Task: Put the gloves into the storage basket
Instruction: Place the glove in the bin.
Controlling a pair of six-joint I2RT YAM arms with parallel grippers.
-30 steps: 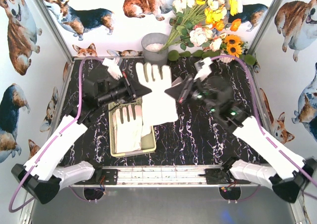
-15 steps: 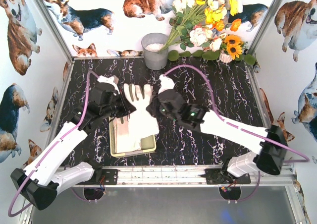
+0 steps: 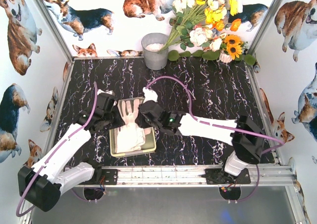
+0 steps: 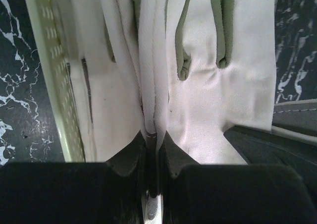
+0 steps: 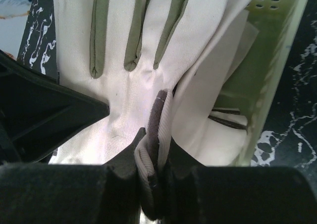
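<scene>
A cream-white glove (image 3: 131, 114) hangs low over the pale yellow-green storage basket (image 3: 148, 145), held from both sides. My left gripper (image 3: 117, 119) is shut on its left edge; the left wrist view shows the glove (image 4: 208, 80) pinched in a fold between the jaws. My right gripper (image 3: 142, 118) is shut on its striped cuff edge; the right wrist view shows the glove (image 5: 124, 90) and the basket wall (image 5: 270, 60). Another glove (image 3: 130, 140) lies in the basket beneath, also in the right wrist view (image 5: 218, 120).
A grey metal bucket (image 3: 155, 51) stands at the back of the black marble table, with a bunch of flowers (image 3: 208, 21) beside it at the back right. Purple cables arc over both arms.
Both grippers have carried the glove from high at the table's middle down and toward the near left, lowering it onto the basket. The right arm has stretched far leftward.
</scene>
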